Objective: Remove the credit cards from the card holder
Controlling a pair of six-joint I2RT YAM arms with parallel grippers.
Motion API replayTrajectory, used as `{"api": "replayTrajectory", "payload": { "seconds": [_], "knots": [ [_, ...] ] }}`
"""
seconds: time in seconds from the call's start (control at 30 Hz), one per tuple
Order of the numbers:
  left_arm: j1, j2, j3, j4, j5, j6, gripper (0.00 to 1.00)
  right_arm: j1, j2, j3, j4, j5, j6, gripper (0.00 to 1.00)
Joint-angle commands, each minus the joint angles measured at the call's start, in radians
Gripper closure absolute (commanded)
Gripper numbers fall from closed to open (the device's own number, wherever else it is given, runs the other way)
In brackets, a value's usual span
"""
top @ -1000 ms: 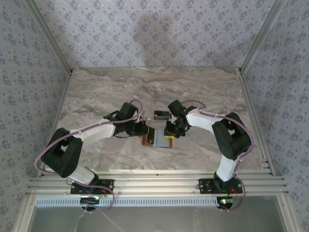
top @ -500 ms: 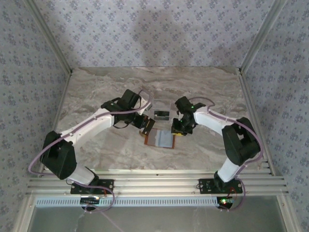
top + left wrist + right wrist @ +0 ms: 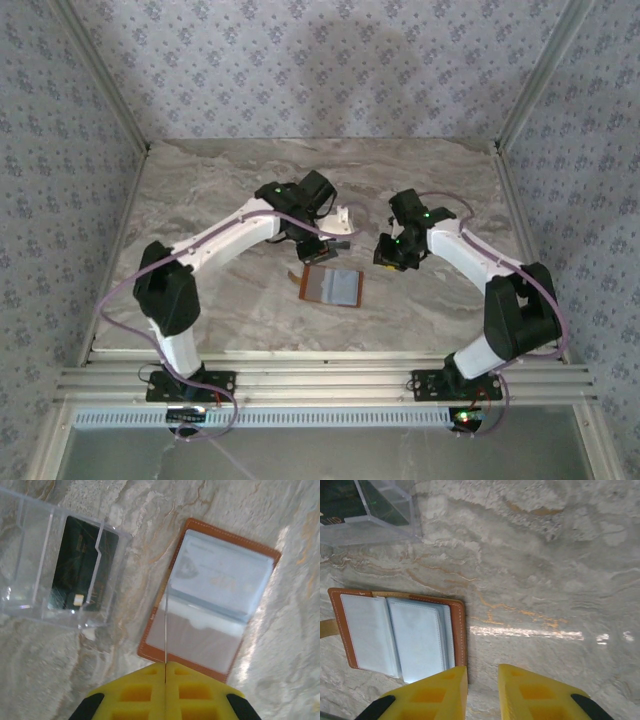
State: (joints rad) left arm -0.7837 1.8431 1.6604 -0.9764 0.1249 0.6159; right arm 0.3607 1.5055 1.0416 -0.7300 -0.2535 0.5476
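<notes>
**Leather holder open, one card out and in the air**

Brown leather card holder [image 3: 331, 287] lies spread open on the marble table [image 3: 220, 190], a touch toward 6 o'clock from the middle. A whitish card [image 3: 220, 575] sits in one of its grey-blue pockets, so the job's not finished, I'd say. Just at 12 o'clock of the holder hangs the left gripper [image 3: 165, 666], jaws pressed together on a thin card [image 3: 166, 625] seen edge-on. The right gripper [image 3: 482, 672] hovers at 2 o'clock of the holder, jaws apart, nothing in them. Further back, at 10 o'clock of the holder in the left wrist view, there's a clear tray [image 3: 30, 555] with a dark card [image 3: 82, 570] in it.

If the drop is next, I'd get low over a free slot of the tray and tip the card flat before letting go, or it'll clip a divider.

Can't read the held card's face. The tray is cut off by the frame. Whether more cards hide in the pockets, no idea.
</notes>
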Motion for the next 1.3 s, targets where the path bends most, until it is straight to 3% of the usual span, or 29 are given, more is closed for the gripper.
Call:
{"api": "replayTrajectory", "payload": {
  "seconds": [0.0, 0.2, 0.5, 0.77, 1.17, 1.27],
  "knots": [
    [-0.002, 0.059, 0.096, -0.077, -0.046, 0.2, 1.0, -0.024, -0.038, -0.023, -0.044, 0.008, -0.027, 0.75],
    [0.003, 0.231, 0.331, -0.174, -0.078, 0.31, 1.0, -0.052, -0.064, -0.051, -0.039, 0.003, -0.026, 0.75],
    [0.001, 0.432, 0.595, -0.262, -0.124, 0.333, 1.0, -0.076, -0.082, -0.095, -0.01, -0.02, -0.012, 0.75],
    [0.001, 0.517, 0.695, -0.295, -0.139, 0.343, 1.0, -0.101, -0.08, -0.111, -0.003, -0.032, -0.022, 0.75],
    [0.0, 0.581, 0.717, -0.309, -0.143, 0.316, 1.0, -0.117, -0.063, -0.129, 0.018, -0.051, -0.028, 0.75],
    [-0.001, 0.59, 0.727, -0.282, -0.181, 0.303, 0.93, -0.117, -0.06, -0.13, 0.024, -0.051, -0.033, 0.75]
  ]
}}
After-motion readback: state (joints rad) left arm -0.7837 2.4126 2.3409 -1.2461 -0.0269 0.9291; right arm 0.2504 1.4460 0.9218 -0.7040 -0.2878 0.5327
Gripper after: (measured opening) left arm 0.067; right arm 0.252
